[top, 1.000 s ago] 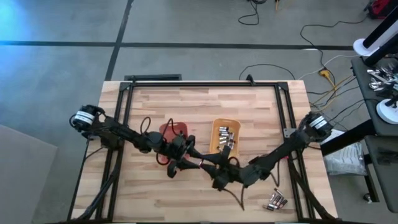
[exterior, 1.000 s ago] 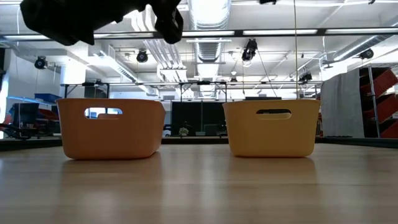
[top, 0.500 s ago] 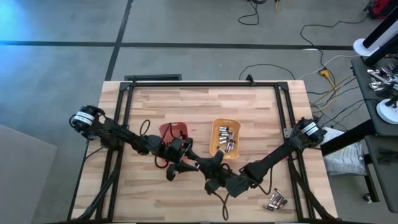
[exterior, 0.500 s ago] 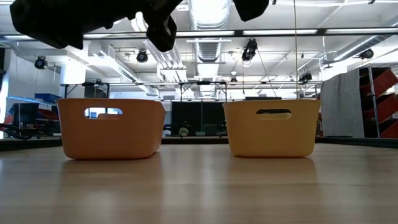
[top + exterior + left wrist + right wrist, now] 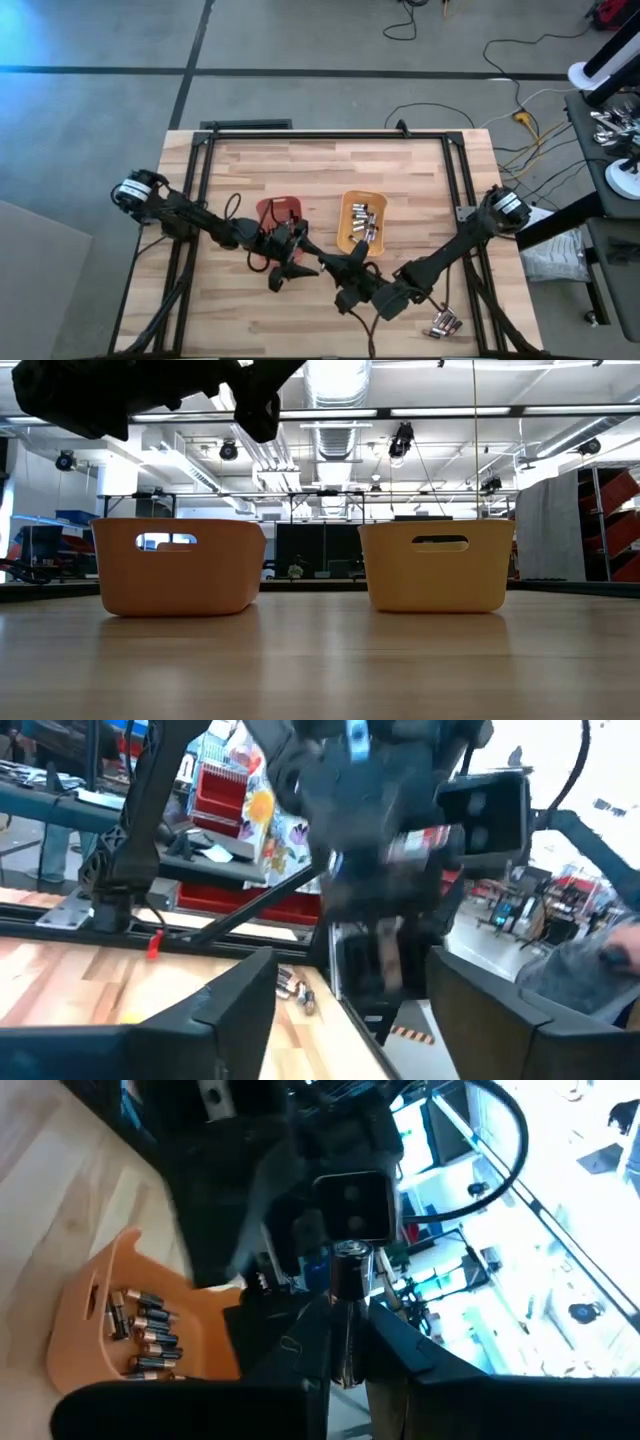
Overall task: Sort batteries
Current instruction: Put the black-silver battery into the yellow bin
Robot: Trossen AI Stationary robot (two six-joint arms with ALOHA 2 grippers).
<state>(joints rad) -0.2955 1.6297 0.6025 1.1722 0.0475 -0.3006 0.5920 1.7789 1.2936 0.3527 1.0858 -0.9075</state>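
One battery (image 5: 346, 1275), a slim cell with a silvery cap, stands on end between the fingers of the right gripper (image 5: 347, 1342), which are clamped on it from both sides. In the high view this gripper (image 5: 347, 276) hangs over the table's near middle, at about 6 o'clock from the yellow tray (image 5: 346, 240). A heap of silvery batteries (image 5: 364, 222) lies inside that tray. A further small cluster of loose batteries (image 5: 444, 322) lies on the bare wood at the table's 5 o'clock corner, well apart from both trays; the left wrist view sees the same cluster (image 5: 291, 985) beyond the fingers. The right wrist view also catches a row of dark, copper-banded batteries (image 5: 143, 1332) lying in an orange tray (image 5: 95, 1315). In the high view the orange tray (image 5: 268, 207) sits at 9 o'clock from the yellow one, close beside it but not touching, and is partly covered by the left arm. The left gripper (image 5: 287, 268) hovers at 6 o'clock from the orange tray and at 9 o'clock from the right gripper, close to it; its fingers (image 5: 225, 1010) are spread wide apart with nothing between them, and they face the right gripper. From table height both trays stand upright on the wooden table (image 5: 320, 660), with a dark arm above the orange one.
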